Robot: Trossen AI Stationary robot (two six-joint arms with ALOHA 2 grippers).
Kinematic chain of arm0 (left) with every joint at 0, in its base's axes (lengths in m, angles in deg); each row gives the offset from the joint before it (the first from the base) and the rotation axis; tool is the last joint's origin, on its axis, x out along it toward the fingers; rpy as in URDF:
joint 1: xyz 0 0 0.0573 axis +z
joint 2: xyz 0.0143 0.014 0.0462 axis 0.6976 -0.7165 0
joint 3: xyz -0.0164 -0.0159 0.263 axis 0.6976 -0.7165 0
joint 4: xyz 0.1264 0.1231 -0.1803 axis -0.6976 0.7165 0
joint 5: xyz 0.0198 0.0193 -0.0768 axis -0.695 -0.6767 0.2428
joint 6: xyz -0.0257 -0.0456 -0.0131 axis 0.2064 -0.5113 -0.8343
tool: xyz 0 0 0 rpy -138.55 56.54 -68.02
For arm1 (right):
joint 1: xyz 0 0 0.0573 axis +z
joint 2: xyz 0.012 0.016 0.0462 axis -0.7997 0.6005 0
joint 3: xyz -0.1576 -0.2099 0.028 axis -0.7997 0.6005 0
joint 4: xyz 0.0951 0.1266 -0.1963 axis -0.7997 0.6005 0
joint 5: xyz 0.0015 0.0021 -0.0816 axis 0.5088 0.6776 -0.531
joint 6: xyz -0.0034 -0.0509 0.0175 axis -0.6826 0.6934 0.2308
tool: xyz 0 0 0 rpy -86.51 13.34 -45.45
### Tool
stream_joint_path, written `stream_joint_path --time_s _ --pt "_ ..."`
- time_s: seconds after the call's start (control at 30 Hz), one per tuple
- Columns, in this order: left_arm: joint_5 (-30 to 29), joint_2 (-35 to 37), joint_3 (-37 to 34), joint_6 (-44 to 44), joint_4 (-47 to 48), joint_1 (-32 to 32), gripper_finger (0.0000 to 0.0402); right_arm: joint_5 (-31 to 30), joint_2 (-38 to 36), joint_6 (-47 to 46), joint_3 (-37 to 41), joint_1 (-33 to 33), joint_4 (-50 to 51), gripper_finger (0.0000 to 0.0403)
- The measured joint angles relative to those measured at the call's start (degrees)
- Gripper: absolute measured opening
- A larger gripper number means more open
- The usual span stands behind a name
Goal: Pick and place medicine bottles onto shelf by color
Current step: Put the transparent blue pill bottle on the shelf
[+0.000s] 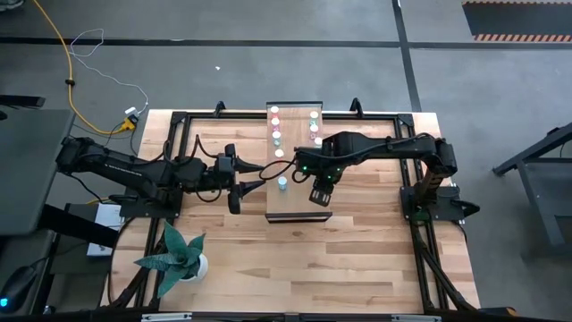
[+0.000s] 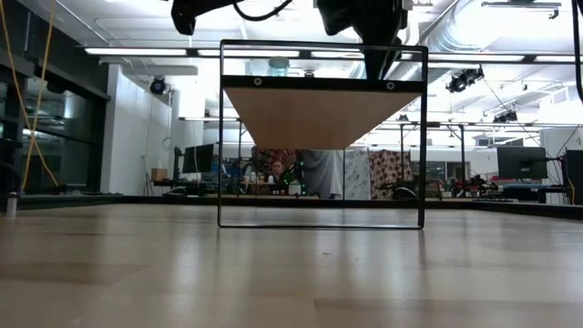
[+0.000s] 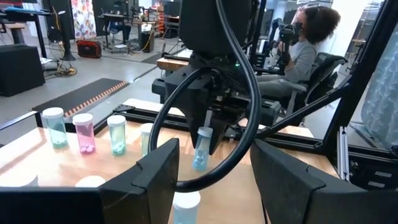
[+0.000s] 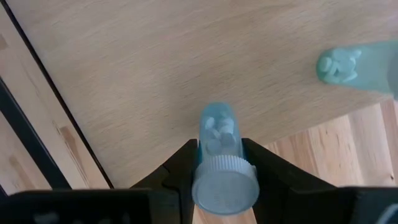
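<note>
The shelf (image 1: pixel 298 207) is a pale raised board across the table's middle. Pink and green vials (image 1: pixel 276 122) stand in a row along its left side and in another (image 1: pixel 315 126) along its right, all at the far end. One pale blue vial (image 1: pixel 282 182) stands alone nearer the middle. My right gripper (image 1: pixel 320 195) hovers over the shelf's near half, shut on another blue vial (image 3: pixel 201 152). My left gripper (image 1: pixel 252 183) is open and level at the shelf's left edge, pointing at the lone blue vial (image 3: pixel 185 208) without touching it. My right gripper pinches the blue vial between its two fingers (image 4: pixel 186 163) just below the white cap (image 4: pixel 225 185), at the vial's top end. The fingers come from above, pointing down. The vial stands below them, nearly upright, its bottom (image 3: pixel 199 165) resting on the shelf board.
A potted plant (image 1: pixel 183 255) stands near the table's near-left corner. Black frame rails (image 1: pixel 179 143) run along the table's edges. A person sits beyond the table (image 3: pixel 305 50). The shelf's near end (image 1: pixel 299 215) is bare. A blue-green vial (image 4: pixel 341 64) stands close to the held one.
</note>
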Motion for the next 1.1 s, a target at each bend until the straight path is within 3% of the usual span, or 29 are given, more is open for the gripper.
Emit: stream_joint_path --time_s 0.57,1.1 --pt "-0.2 0.0 0.0 0.0 0.0 0.0 0.0187 0.0 0.0 0.4 0.1 -0.2 -1.8 0.0108" --pt "-0.2 0.0 0.0 0.0 0.0 0.0 0.0187 -1.1 0.0 2.6 0.1 -0.2 -5.2 0.0197"
